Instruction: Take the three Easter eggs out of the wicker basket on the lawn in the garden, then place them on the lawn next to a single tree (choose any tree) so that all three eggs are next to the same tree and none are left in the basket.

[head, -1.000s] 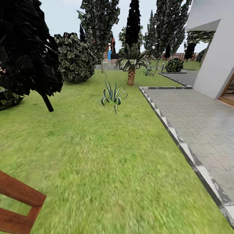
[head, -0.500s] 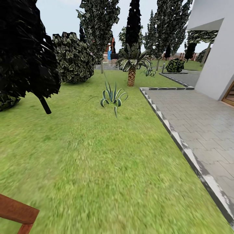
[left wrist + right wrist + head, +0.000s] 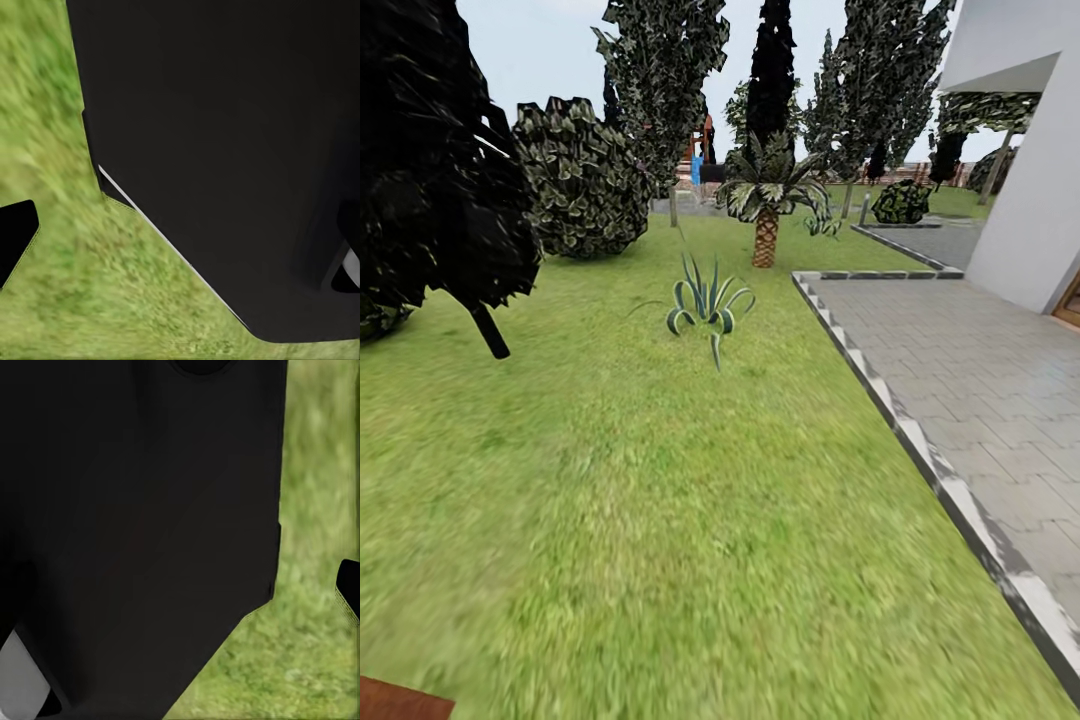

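Far left in the head view: near-black, dark-leaved conifer (image 3: 430, 170) on a thin slanted stem, a corner of reddish-brown wooden plank (image 3: 400, 700) at the bottom edge. Next rightward, a round dark-leaved shrub (image 3: 585, 180), then wide mottled green lawn (image 3: 660, 520) running forward through the middle. Centre: a small spiky striped plant (image 3: 705, 300) on the grass, a short palm with a scaly brown trunk (image 3: 765, 225) beyond it, tall ragged narrow trees behind, a speck of blue slide (image 3: 697, 168) far off. Right: grey paved patio (image 3: 980, 390) with a pale stone kerb, white house wall (image 3: 1030, 150) at the edge. No yellow eggs, no woven basket, no thick pale-trunked tree among these, so direction from the jaws, nearer arm, and each egg's long axis and pointing: cannot tell. Wrist views: blurred grass behind large black bodywork; whether either set of jaws stands open or closed cannot be told. Likely still in transit across the garden, with the basket to be found first.
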Motion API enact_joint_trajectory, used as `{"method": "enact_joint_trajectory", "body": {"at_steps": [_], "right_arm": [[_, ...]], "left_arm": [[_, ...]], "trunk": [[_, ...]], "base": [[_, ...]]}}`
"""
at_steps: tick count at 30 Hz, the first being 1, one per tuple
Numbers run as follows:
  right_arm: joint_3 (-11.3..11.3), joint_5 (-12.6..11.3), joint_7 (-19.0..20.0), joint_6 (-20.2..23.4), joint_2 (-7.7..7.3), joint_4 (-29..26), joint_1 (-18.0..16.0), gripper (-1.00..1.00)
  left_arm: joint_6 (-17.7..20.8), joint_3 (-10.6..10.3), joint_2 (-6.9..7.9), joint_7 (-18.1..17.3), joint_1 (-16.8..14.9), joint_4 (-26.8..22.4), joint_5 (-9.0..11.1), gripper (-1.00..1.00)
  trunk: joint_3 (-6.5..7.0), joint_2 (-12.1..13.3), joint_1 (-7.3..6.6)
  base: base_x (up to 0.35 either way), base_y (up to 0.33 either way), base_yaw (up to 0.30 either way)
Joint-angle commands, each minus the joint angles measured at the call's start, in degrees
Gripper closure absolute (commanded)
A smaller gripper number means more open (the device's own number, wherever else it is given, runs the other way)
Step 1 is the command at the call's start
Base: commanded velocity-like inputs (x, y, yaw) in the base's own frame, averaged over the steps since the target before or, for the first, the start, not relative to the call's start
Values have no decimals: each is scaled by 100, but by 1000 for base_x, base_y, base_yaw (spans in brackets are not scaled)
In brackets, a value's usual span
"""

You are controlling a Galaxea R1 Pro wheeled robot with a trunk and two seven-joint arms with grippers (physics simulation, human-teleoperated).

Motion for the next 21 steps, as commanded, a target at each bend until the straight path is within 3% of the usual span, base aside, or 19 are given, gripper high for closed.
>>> {"method": "enact_joint_trajectory", "body": {"at_steps": [1, 21], "right_arm": [[4, -58, 31, -25, -1, 21, -9, -100], [24, -13, 38, -12, 14, 22, -9, -100]], "left_arm": [[4, -1, 2, -17, 3, -9, -7, -100], [20, -8, 2, -17, 3, -9, -16, -100]], "trunk": [[-3, -2, 4], [-3, -2, 4]], "base": [[341, 0, 0], [341, 0, 0]]}}
